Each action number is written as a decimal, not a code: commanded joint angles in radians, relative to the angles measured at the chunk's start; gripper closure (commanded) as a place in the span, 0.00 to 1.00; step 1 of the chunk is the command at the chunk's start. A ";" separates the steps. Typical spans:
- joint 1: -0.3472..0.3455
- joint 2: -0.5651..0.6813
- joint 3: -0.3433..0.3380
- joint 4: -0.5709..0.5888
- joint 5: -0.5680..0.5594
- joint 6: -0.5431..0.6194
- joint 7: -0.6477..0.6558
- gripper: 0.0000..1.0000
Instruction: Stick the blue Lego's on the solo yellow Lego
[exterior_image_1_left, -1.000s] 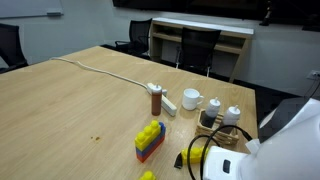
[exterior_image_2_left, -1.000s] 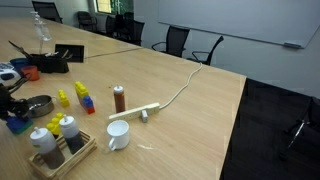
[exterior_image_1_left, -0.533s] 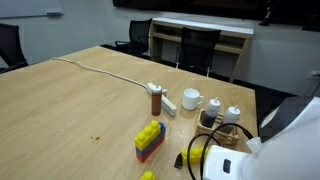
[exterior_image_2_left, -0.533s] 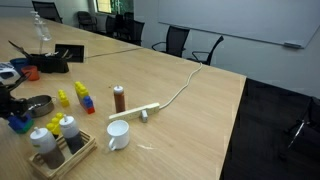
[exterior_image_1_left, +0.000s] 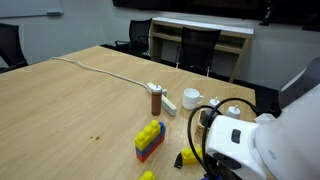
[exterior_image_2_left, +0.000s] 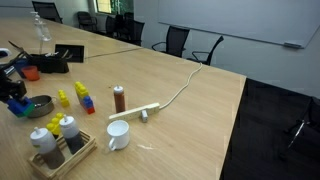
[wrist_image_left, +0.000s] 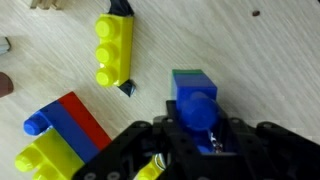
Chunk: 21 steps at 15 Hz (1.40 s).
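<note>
Blue Lego (wrist_image_left: 193, 98) is sitting pinched in the hand (wrist_image_left: 196, 125) at the bottom of the wrist view, the dark fingers pressing on its sides and its single stud facing the camera. It is hanging clear of the counter (wrist_image_left: 265, 60), with bare wood showing around it from 12 to 3 o'clock.

The solo yellow Lego (wrist_image_left: 113, 50) is lying flat on the wood at about 10 o'clock from the hand, apart from it, studs in a row. At 8 o'clock the red, blue and yellow stack (wrist_image_left: 60, 135) is lying close beside the hand's body, so the room on that side is tight.

In an exterior view the hand is hovering near the picture's left edge, with a metal bowl (exterior_image_2_left: 38, 105) just beside it at 4 o'clock and a tray (exterior_image_2_left: 75, 152) of bottles nearer the camera. Farther out, a white mug (exterior_image_2_left: 117, 134), a brown bottle (exterior_image_2_left: 120, 98), a power strip (exterior_image_2_left: 140, 112) and its cable (exterior_image_2_left: 180, 92) are standing well apart from the bricks. Open wood is stretching beyond them to the counter's long edge at 3 o'clock.

Compared with a second ago, the hand is riding higher above the counter. The arm (exterior_image_1_left: 265, 145) is now filling far more of the other view's lower right corner.
</note>
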 joint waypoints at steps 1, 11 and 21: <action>-0.081 -0.051 0.060 -0.023 0.032 -0.022 -0.092 0.90; -0.298 -0.122 0.162 -0.059 0.131 0.001 -0.312 0.90; -0.460 -0.110 0.261 -0.086 0.311 0.018 -0.444 0.90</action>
